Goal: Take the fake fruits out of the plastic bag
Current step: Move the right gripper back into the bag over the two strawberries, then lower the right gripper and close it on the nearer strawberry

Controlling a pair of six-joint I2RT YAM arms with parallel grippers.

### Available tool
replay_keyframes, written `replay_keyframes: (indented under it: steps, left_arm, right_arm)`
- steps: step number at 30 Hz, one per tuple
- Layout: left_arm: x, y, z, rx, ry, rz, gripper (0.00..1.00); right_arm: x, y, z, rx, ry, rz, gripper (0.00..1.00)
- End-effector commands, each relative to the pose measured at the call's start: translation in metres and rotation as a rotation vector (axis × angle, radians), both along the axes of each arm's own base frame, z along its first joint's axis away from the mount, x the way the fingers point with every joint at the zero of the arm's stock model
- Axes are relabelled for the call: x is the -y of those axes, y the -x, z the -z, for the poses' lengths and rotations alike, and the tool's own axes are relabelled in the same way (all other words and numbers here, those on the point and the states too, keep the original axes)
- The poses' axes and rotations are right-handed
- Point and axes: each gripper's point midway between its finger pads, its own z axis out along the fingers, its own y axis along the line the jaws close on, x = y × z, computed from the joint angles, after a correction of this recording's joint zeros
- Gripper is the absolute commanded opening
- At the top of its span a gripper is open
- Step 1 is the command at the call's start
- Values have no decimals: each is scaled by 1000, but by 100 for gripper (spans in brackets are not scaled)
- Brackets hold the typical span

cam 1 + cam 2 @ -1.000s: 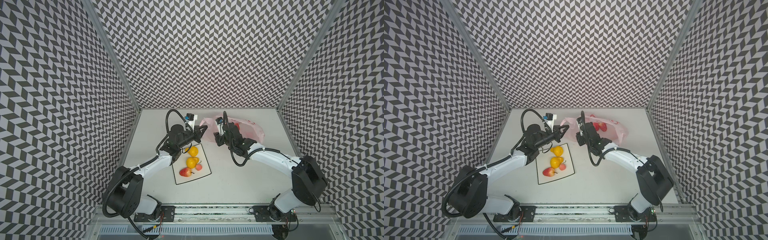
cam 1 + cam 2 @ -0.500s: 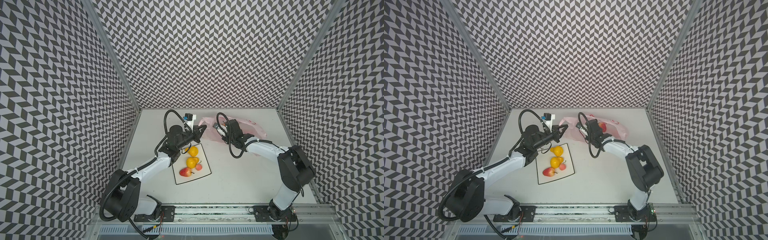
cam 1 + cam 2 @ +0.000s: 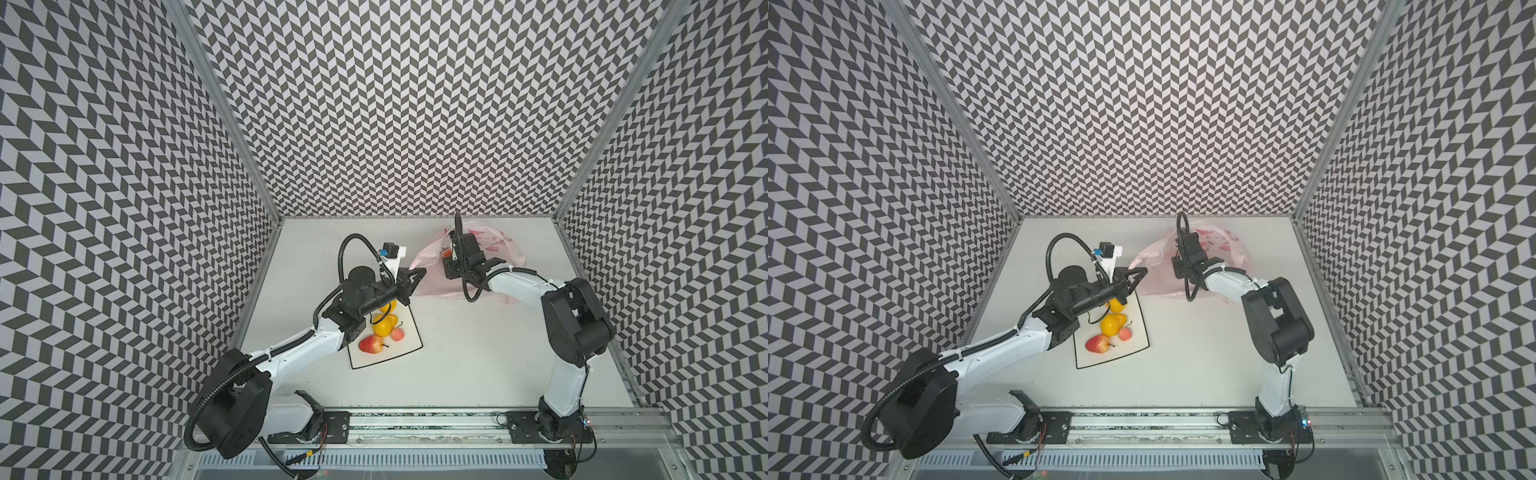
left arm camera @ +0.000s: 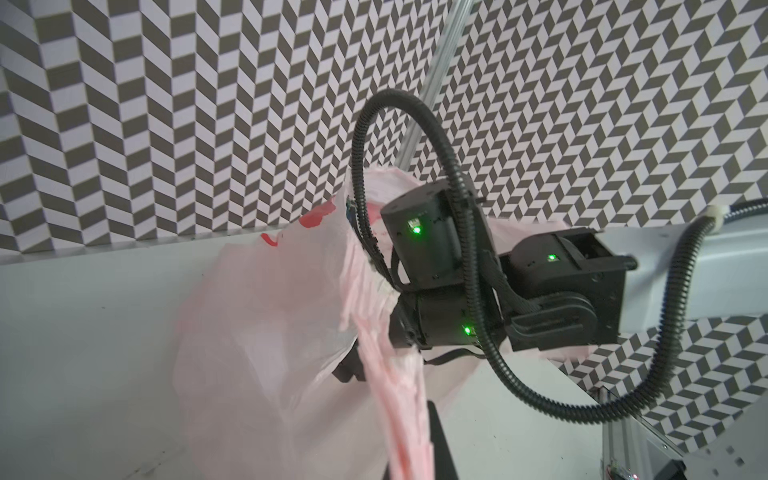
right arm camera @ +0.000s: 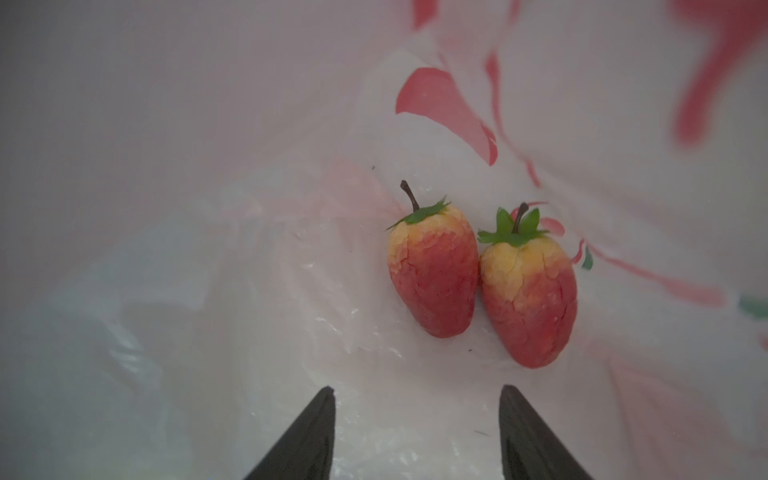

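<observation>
Since a second ago the right gripper (image 5: pixel 416 388) has pushed deeper into the thin translucent pink plastic bag (image 3: pixel 430 255), and its fingers have spread.

Starting on the left, the left gripper (image 3: pixel 417 274) is pinched tight on a handle loop of the bag and holds the mouth up and open. Just beside the bag on that side sits the square white plate with a black rim (image 3: pixel 405 351). It already carries two glossy yellow pears (image 3: pixel 384 326), a red-yellow apple (image 3: pixel 371 344) and a small pink peach (image 3: pixel 398 333).

Inside the bag, the right gripper's fingers stand apart with nothing between them. Two red, green-leafed toy strawberries (image 5: pixel 434 282) lie touching each other on the bag's floor. They are ahead of the fingertips but off-centre, toward one finger.

We'd line the gap up on the nearer berry and ease in low. Then we'd close on its body, not on the film, and keep that handle high.
</observation>
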Motion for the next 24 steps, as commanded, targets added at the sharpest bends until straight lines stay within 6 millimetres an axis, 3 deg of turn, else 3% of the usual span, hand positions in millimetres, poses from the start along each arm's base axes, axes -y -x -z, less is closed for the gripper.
replay_keyframes:
  steps: [1, 8, 12, 24]
  left_arm:
    - [5, 12, -15, 42, 35, 9, 0]
    - [20, 31, -18, 17, 62, 53, 0]
    - [27, 37, -18, 18, 60, 76, 0]
    - [27, 45, -10, -2, 51, 83, 0]
  right_arm:
    - [-18, -13, -9, -6, -338, 210, 67]
    - [-10, -47, -13, 61, -447, 400, 75]
    - [-2, -55, 6, 30, -466, 498, 77]
    - [-13, -63, 55, -81, -472, 531, 85]
